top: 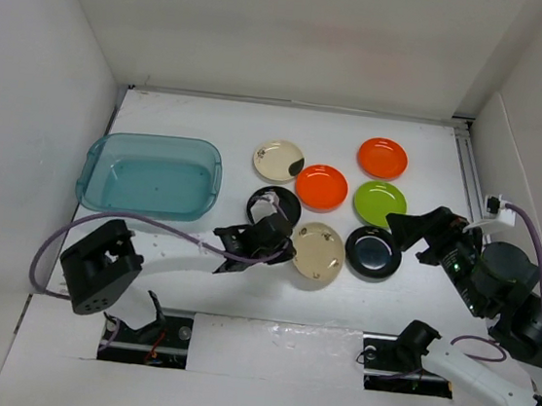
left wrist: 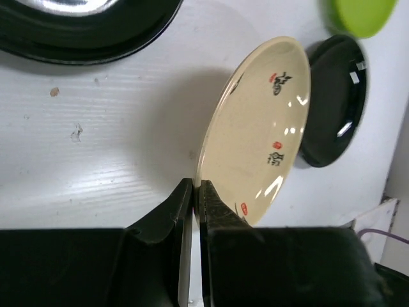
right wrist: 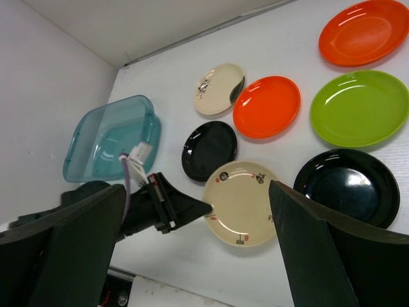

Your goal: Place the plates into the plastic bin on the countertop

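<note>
My left gripper (top: 288,254) (left wrist: 196,187) is shut on the left rim of the gold-tan plate (top: 318,252) (left wrist: 262,128) (right wrist: 246,203), which rests on or just above the countertop (top: 202,117). A black plate (top: 269,200) (right wrist: 209,149) lies partly under that arm. Further plates lie flat: cream with a dark patch (top: 278,160), two orange (top: 321,186) (top: 382,158), lime green (top: 380,203) and a second black (top: 373,253). My right gripper (top: 415,231) (right wrist: 197,192) hangs open above the black plate, holding nothing. The teal plastic bin (top: 150,175) (right wrist: 108,137) stands at the left, with no plates in it.
White walls close in the countertop on the left, back and right. A purple cable (top: 151,224) runs along the left arm. A white camera mount and purple cable (top: 498,205) are on the right arm. Both arm bases (top: 149,331) are at the near edge.
</note>
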### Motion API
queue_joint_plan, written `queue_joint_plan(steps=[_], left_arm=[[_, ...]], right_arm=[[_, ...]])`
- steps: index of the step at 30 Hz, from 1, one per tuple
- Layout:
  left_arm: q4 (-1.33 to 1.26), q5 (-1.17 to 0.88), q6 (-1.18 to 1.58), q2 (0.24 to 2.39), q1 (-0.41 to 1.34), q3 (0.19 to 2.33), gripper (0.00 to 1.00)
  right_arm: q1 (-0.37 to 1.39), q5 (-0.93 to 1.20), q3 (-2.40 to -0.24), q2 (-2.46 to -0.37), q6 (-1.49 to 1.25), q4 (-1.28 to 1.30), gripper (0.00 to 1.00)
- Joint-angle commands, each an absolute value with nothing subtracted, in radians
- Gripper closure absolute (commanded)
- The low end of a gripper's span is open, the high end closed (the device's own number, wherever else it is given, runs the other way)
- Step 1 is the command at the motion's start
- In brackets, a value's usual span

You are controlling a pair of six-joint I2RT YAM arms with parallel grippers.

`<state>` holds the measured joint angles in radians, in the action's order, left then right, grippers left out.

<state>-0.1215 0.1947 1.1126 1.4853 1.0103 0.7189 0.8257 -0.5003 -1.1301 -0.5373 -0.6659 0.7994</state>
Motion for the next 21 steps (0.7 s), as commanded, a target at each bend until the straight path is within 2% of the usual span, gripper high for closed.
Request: queue_joint_plan(steps=[1, 5, 8, 13, 21], left_arm=[[0.053, 0.333, 1.082, 1.355, 1.019, 0.814, 1.00], [0.208, 0.390, 1.029, 1.264, 0.965, 0.920, 1.00], [0.279, 0.425, 0.974, 1.227, 0.843, 0.991, 1.00], [0.261, 0.260, 0.873, 1.195, 0.441, 1.003, 1.00], [0.190, 0.080, 0.839, 1.213, 0.028, 0.950, 1.00]], right_arm=[[0.824, -0.497, -1.132, -0.531, -0.660, 0.752, 0.01], [0.824, -0.488, -1.132, -0.531, -0.660, 0.752, 0.01], [0.824, -0.477, -1.132, -0.531, -0.660, 0.752, 0.01], [0.824, -0.454, -1.132, -0.531, -0.650, 0.742, 0.01], [0.824, -0.436, -1.132, -0.540, -0.641, 0.742, 0.01]])
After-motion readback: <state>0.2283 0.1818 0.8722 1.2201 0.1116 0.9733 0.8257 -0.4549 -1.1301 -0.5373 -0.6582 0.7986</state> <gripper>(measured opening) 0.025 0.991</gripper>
